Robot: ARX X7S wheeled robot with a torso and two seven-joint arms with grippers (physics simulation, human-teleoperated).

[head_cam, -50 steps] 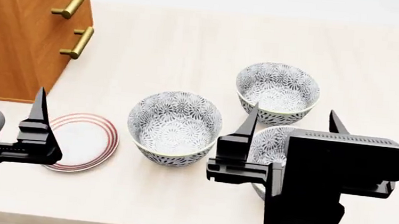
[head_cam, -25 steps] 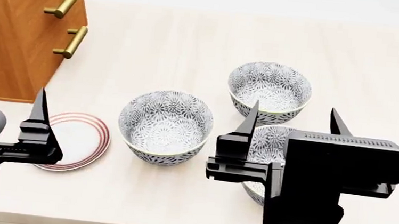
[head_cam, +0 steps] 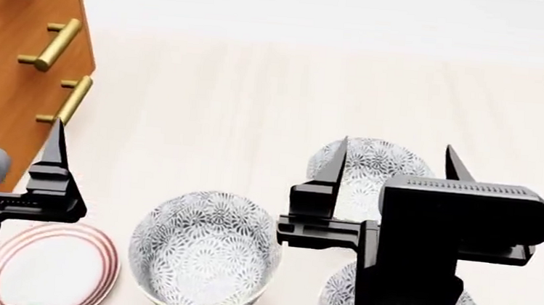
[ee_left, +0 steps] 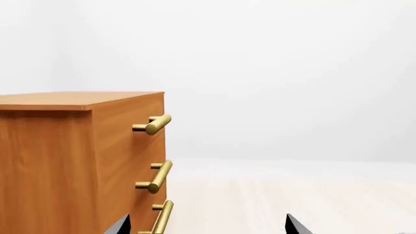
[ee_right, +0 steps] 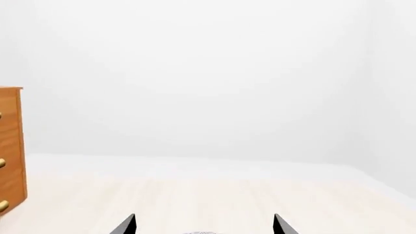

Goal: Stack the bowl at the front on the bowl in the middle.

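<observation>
Three look-alike grey-flowered bowls stand on the pale tabletop in the head view. The bowl at the front (head_cam: 335, 303) is at the lower right, largely hidden behind my right arm. The bowl in the middle (head_cam: 203, 253) stands fully visible to its left. A third bowl (head_cam: 373, 168) sits farther back. My right gripper (head_cam: 397, 149) is open and empty, its fingertips framing that far bowl in the picture. The left gripper (ee_left: 206, 228) is open too, with nothing in it, and faces the cabinet's edge. One of its fingers (head_cam: 54, 172) shows beside the plate.
A flat red-ringed plate (head_cam: 44, 269) lies left of the middle bowl. A wooden cabinet (head_cam: 16, 67) with brass handles (head_cam: 49, 44) stands at the table's far left. Bare tabletop (head_cam: 256, 100) stretches behind the bowls to a white wall.
The whole scene has slid down and a bit left in the head view, showing more cabinet and far tabletop. Bowls keep their spacing. Both grippers stay open.
</observation>
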